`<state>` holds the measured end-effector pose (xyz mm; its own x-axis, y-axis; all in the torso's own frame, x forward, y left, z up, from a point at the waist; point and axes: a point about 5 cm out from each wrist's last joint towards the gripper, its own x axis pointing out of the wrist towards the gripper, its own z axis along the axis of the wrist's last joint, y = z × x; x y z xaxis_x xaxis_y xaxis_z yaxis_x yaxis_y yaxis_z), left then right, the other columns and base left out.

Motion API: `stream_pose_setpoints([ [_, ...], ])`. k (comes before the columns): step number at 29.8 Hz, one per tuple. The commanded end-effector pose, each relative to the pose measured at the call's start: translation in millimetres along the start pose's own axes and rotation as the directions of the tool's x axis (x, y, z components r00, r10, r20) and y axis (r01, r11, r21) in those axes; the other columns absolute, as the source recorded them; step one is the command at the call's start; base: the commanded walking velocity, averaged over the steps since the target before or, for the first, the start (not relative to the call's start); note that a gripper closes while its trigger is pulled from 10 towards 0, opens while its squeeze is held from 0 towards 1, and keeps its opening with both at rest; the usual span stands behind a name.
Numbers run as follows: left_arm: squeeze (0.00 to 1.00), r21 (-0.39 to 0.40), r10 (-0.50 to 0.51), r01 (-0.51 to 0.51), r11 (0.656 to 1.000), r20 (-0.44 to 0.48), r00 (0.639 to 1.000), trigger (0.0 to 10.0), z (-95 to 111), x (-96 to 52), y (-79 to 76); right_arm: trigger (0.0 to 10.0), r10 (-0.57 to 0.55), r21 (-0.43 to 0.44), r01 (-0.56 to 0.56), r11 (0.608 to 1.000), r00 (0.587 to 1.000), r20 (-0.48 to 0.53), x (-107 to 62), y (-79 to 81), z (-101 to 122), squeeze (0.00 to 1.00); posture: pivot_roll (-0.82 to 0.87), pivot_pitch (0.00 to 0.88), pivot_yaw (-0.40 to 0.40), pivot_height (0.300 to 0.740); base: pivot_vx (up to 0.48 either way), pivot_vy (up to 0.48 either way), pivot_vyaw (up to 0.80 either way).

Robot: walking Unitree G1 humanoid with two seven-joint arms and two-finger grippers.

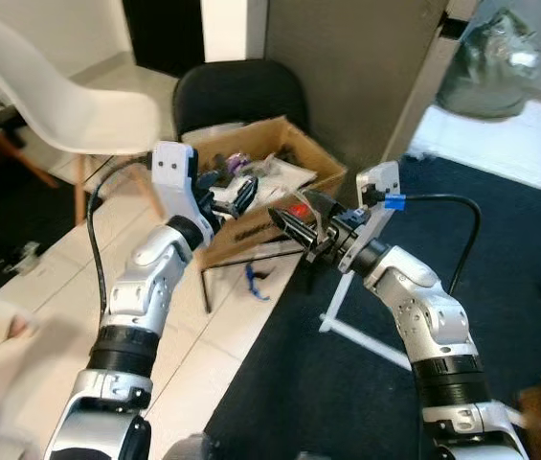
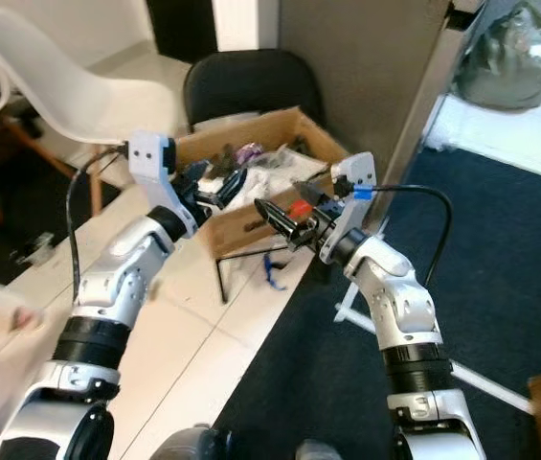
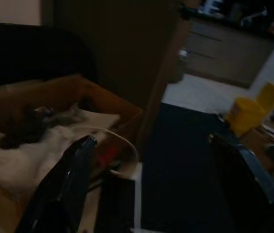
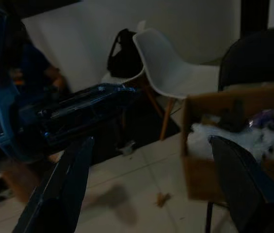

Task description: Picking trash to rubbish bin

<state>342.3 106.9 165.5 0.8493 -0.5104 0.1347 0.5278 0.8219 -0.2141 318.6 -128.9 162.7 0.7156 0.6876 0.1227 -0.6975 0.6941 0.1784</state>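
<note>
Both silver arms rise from the near edge and reach forward toward a cardboard box [image 1: 280,158] that stands a little way ahead, in front of a black chair [image 1: 239,91]. The left gripper [image 1: 236,196] is held up at the box's near left side, its jaws spread wide apart with nothing between them. The right gripper [image 1: 294,228] sits just to the right, low against the box's near wall, its jaws likewise apart and empty.

Inside the box lies the trash [image 2: 272,161]: crumpled white paper, a purplish scrap and some darker pieces, heaped together. A small red mark shows on the box wall beside the right gripper. On the pale tiled floor [image 1: 203,355] just below the box lies a small blue object [image 1: 254,281], too small to identify. A white chair [image 1: 55,86] with wooden legs stands at far left. Dark blue carpet [image 1: 347,383] covers the right side, and a grey-green bag [image 1: 490,62] sits at far right.
</note>
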Motion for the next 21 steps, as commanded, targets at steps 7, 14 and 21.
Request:
stream_pose_setpoints([
  [7,0.0,0.001,-0.014,0.014,1.0,-0.014,1.0,10.0,-2.6,1.4,-3.9,10.0,-0.002,-0.004,0.002,1.0,1.0,-0.004,-0.4,-0.1,1.1,0.0,-0.06,0.0,-0.009,0.74,-0.39,0.0,0.0],
  [14,0.0,0.002,-0.015,0.015,1.0,-0.015,1.0,10.0,-2.7,1.5,-4.1,10.0,-0.004,-0.009,0.004,1.0,1.0,-0.007,-0.5,-0.3,1.0,0.0,-0.06,0.0,-0.01,0.74,-0.393,0.0,0.0],
  [21,0.0,-0.001,-0.016,0.016,1.0,-0.014,1.0,10.0,-2.8,1.6,-4.3,10.0,-0.007,-0.013,0.007,1.0,1.0,-0.008,-0.6,-0.5,1.0,0.0,-0.06,0.0,-0.01,0.74,-0.396,0.0,0.0],
])
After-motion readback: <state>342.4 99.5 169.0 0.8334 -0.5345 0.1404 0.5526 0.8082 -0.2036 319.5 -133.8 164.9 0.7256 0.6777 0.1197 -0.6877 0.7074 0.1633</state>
